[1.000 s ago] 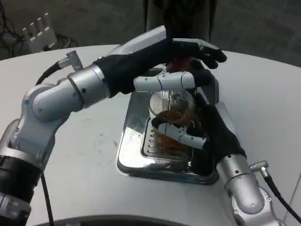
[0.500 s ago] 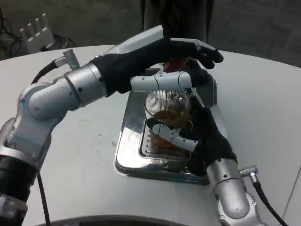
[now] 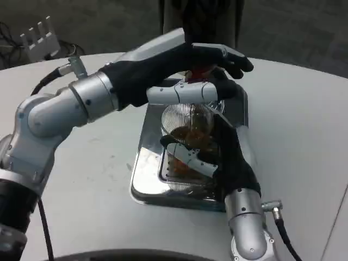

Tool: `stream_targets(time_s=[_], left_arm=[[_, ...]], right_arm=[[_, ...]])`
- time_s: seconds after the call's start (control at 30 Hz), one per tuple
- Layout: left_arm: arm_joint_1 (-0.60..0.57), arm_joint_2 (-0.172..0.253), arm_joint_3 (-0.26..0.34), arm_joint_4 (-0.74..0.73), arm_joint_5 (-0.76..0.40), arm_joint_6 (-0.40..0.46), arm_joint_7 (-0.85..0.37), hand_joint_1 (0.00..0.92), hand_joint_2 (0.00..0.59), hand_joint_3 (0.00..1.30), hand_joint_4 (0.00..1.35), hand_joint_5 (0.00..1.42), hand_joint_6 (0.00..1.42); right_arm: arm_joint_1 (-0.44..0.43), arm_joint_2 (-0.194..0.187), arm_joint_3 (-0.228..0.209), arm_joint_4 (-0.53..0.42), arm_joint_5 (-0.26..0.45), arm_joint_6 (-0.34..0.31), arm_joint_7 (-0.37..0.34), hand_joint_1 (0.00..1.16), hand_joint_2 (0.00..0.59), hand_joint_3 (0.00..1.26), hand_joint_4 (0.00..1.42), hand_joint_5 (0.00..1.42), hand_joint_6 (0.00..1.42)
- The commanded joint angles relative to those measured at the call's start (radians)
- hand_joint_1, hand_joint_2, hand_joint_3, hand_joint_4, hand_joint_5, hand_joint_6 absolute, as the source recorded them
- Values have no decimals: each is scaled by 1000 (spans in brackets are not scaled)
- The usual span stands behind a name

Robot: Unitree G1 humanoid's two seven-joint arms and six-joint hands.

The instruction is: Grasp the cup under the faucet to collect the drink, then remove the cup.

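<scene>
White and rounded, the worktop [image 3: 98, 179] is seen from above, with dark flooring behind it and a small white pronged object [image 3: 39, 37] at the far left. At the centre of the worktop a shiny metal drip tray [image 3: 145, 174] is set, with a slotted grille in its floor. Over the tray a clear ribbed cup [image 3: 187, 128] is held, with amber drink pooled inside it. The cup is gripped from the near side by the right robot hand [image 3: 217, 157], whose white fingers are wrapped around its lower part. The left robot hand [image 3: 201, 76] is stretched across from the left above the cup, its dark fingers laid over a red part of the faucet [image 3: 200, 70]; whether anything is actually grasped there cannot be told. The spout itself is hidden beneath that hand. Compared with the earlier frame, the cup and both robot hands are seen slightly further left, as is the tray, so the camera appears to have shifted.
</scene>
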Motion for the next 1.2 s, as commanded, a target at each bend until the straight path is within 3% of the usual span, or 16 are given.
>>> stream_targets(time_s=[0.03,0.47,0.77,0.9,1.2], left_arm=[[40,21,-16,9,35,10,-33,0,130,305,300,343,348],[52,24,-7,8,26,4,-23,0,120,289,295,344,346],[68,17,27,-17,-6,-9,-13,0,99,251,228,316,339],[83,10,50,-34,-22,-17,-2,0,100,251,224,316,339],[98,5,92,-59,-45,-17,14,0,97,251,213,324,349]], right_arm=[[4,27,3,27,10,-18,-15,741,195,327,344,308,36],[2,56,17,41,-5,-22,-102,765,212,384,418,377,141],[22,60,30,30,-12,-41,-159,789,216,519,593,537,239],[20,55,33,31,-6,-39,-159,806,218,576,672,616,285],[33,55,37,20,-8,-48,-183,804,214,594,693,644,309]])
